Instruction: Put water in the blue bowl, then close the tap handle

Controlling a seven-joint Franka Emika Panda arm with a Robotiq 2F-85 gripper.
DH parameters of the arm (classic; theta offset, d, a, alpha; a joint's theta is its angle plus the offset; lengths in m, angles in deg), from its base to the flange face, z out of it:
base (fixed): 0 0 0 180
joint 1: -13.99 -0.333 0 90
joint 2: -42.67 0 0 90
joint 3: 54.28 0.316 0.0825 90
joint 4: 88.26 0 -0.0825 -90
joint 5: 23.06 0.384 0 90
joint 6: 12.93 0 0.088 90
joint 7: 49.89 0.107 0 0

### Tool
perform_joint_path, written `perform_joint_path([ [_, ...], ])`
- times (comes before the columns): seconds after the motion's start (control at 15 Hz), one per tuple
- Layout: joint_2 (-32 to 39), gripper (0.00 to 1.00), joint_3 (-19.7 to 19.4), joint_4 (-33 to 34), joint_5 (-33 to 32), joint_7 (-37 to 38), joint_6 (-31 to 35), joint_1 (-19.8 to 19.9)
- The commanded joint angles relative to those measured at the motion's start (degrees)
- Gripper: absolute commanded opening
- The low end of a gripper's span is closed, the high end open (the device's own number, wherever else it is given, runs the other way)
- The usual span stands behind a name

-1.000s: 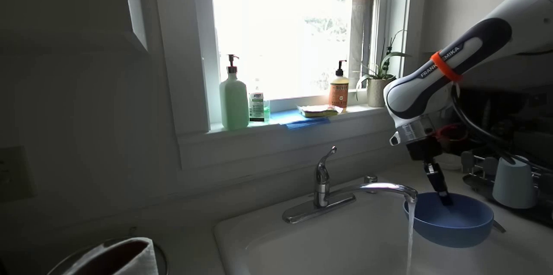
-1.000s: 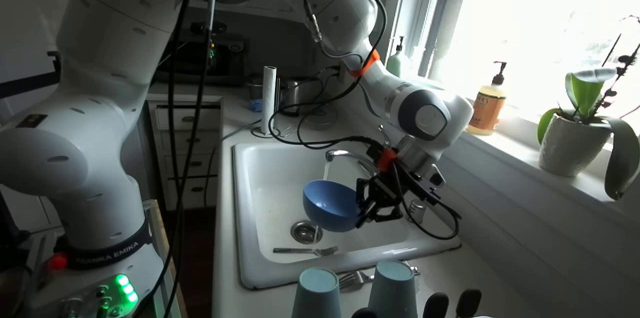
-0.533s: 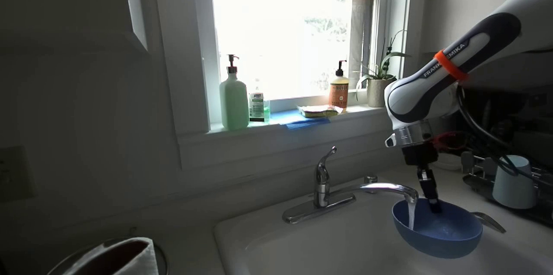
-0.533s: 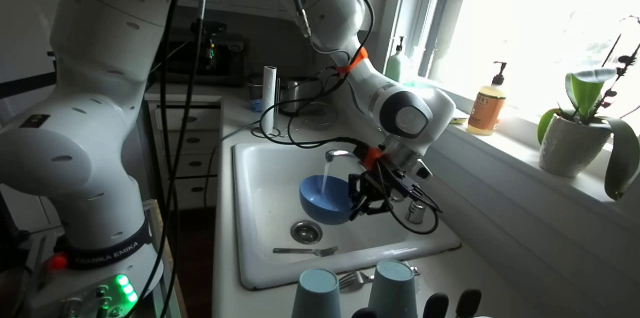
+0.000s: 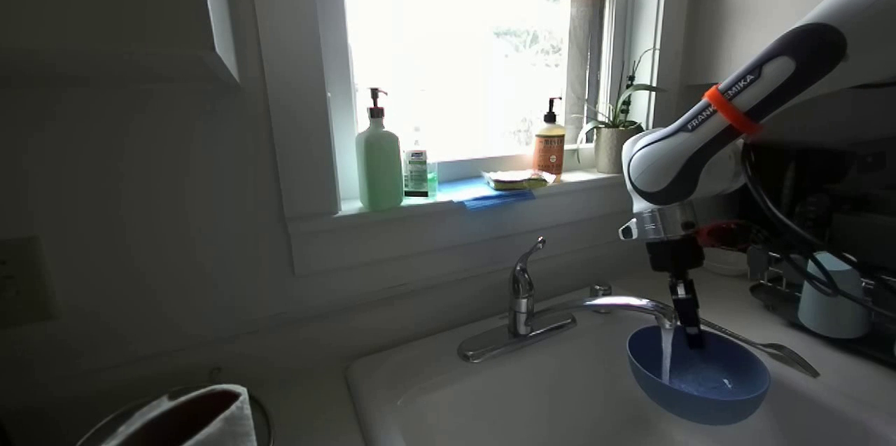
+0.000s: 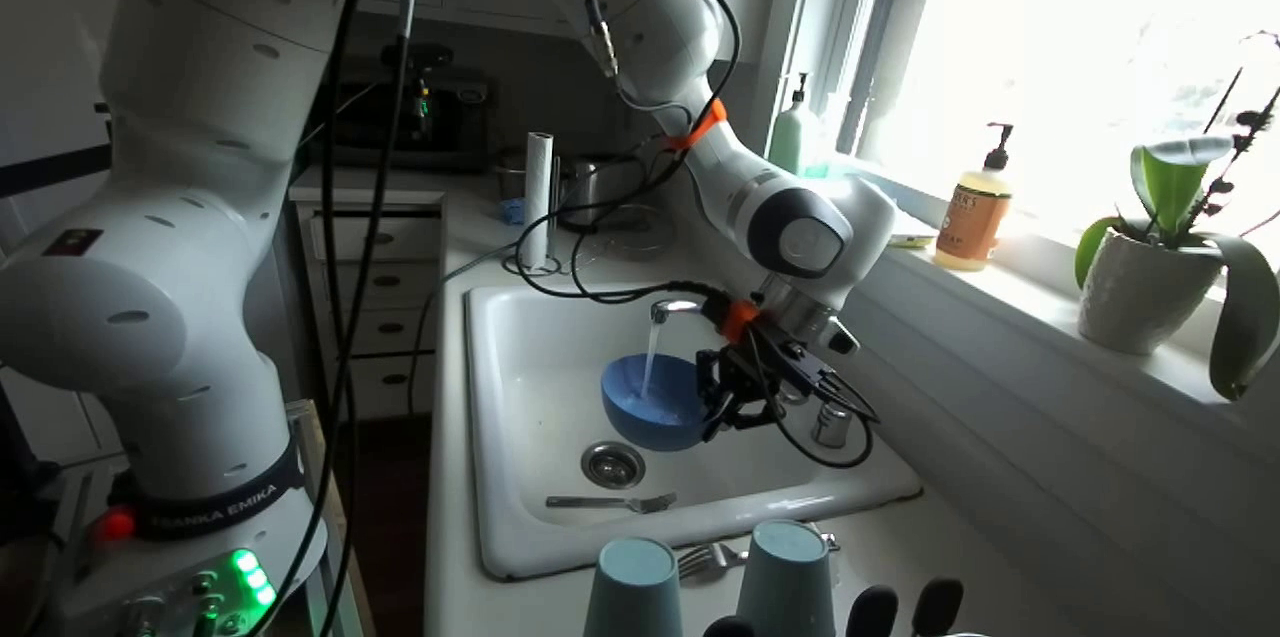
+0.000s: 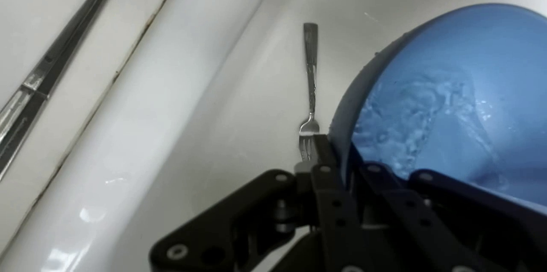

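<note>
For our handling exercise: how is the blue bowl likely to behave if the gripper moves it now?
The blue bowl is probably stiff: its wall shows no visible bend where the gripper pinches it. It may tip about that one-sided hold, since the stream falling in adds weight. The water inside looks rippled, so a quick move would likely slosh it.

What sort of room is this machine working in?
Most likely a kitchen, perhaps in someone's home: there is a white sink, a metal fork lying in the bottom of it, and two pale blue-green cups close by.
</note>
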Motion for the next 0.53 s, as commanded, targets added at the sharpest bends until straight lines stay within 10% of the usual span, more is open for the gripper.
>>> perform_joint_path([
  [0.0, -1.75, 0.02, -0.16, -1.57, 0.38, -1.43, 1.84, -0.34],
  [0.47, -0.3, 0.02, -2.3, 3.76, 0.39, -0.93, 4.63, 1.56],
])
